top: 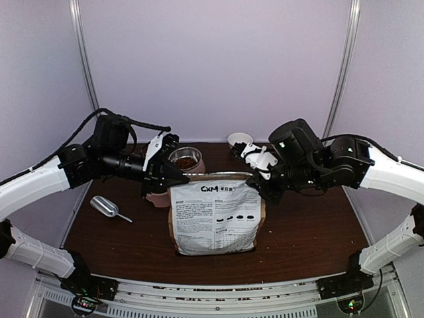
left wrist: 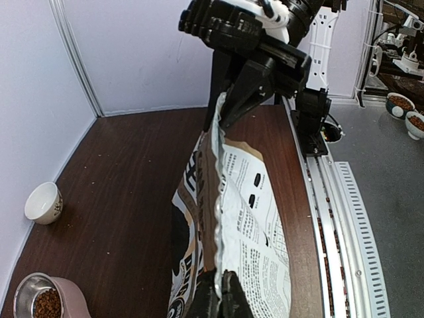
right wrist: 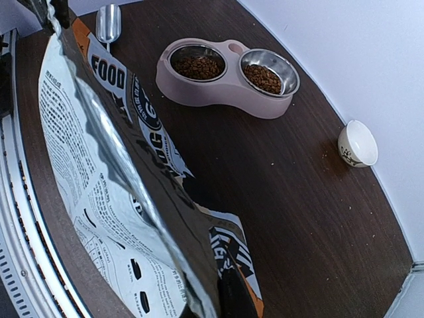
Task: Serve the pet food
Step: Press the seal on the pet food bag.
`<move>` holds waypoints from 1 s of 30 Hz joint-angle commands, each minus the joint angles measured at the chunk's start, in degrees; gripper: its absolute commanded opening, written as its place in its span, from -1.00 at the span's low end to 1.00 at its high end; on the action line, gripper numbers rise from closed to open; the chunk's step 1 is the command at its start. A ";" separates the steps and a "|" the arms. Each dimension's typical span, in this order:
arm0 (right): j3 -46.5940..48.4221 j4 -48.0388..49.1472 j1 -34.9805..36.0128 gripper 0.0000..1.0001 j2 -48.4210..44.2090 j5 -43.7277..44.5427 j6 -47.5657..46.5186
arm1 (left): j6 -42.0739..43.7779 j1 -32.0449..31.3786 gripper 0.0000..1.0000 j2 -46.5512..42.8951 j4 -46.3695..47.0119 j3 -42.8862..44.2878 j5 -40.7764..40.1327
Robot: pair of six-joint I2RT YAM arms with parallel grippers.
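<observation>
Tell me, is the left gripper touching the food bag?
Touching. The left wrist view shows the left gripper shut on the crimped top edge of the food bag.

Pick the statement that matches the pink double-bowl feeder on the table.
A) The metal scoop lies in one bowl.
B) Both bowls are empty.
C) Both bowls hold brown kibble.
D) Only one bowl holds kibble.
C: the right wrist view shows brown kibble lying in both steel bowls of the pink feeder.
</observation>
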 commanded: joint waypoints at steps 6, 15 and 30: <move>-2.06 -16.46 -4.89 -0.93 -3.70 15.49 1.97 | 0.93 1.82 -1.00 -3.90 -2.87 0.08 0.23; -1.56 -15.41 -4.88 -0.57 -7.30 7.72 1.40 | 0.84 1.73 -0.89 -2.37 -3.49 0.95 2.95; 0.56 -7.26 -4.87 0.47 -11.90 -9.87 0.99 | -2.13 1.73 0.28 -4.48 -0.84 0.71 5.12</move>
